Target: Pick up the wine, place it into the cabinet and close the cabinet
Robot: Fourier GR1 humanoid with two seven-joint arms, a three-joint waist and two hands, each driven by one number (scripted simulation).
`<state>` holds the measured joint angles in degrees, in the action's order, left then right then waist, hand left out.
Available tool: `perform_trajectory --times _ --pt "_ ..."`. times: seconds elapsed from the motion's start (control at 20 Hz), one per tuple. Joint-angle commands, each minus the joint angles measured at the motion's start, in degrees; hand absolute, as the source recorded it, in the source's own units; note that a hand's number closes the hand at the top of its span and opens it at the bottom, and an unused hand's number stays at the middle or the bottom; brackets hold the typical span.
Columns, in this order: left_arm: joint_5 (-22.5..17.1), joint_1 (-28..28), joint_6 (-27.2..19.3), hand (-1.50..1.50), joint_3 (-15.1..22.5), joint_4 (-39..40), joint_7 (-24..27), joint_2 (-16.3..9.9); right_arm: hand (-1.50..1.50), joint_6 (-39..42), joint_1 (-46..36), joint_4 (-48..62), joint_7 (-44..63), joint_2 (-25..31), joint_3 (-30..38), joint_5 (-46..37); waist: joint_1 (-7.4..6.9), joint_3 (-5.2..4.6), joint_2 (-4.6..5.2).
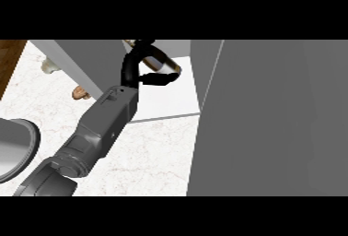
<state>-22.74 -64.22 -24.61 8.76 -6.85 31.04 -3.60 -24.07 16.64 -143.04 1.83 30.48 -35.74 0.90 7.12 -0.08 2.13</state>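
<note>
While the wood strip runs down the far left edge, a grey metal bowl sits at the left border on the marble counter. Two small items lie near the cabinet's left wall: a pale one and a tan one, too small to identify. One grey forearm reaches up from bottom left into the open cabinet. Its black hand is curled around the wine bottle, thumb under, fingers over. Bottle is tilted, inside the cabinet opening, above the white shelf floor. Large grey cabinet door fills the right side. Other hand does not show.
</note>
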Motion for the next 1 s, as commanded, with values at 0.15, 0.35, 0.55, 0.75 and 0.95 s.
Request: perform_trajectory --times 0.15,0.35,0.55,0.75,0.95 --pt "1.4 -2.36 -3.75 -1.5 0.31 2.92 0.18 -1.74 -1.5 0.67 2.22 -6.69 2.27 0.78 0.12 3.27 -0.07 -0.02 0.18" --pt "0.2 -3.85 -3.67 -1.5 -1.19 2.37 0.54 -1.9 -1.5 1.44 3.52 -5.39 0.54 0.7 -1.84 2.65 0.55 -0.01 0.16" --pt "-0.52 -3.26 4.97 -1.5 -1.98 1.03 1.97 -2.58 -1.5 1.21 3.03 -6.17 0.12 0.09 -1.12 2.6 -0.27 -0.06 0.02" --pt "-3.1 -4.57 7.28 1.5 -4.75 -1.08 3.64 -0.44 -1.5 1.62 4.05 -9.55 2.23 2.19 0.01 2.74 -0.54 -0.12 -0.41" --pt "-4.38 -3.66 11.57 1.5 -6.21 -2.38 7.11 1.8 -1.5 0.89 4.99 -9.34 1.48 1.92 -0.97 1.33 -0.97 -0.11 -0.66"
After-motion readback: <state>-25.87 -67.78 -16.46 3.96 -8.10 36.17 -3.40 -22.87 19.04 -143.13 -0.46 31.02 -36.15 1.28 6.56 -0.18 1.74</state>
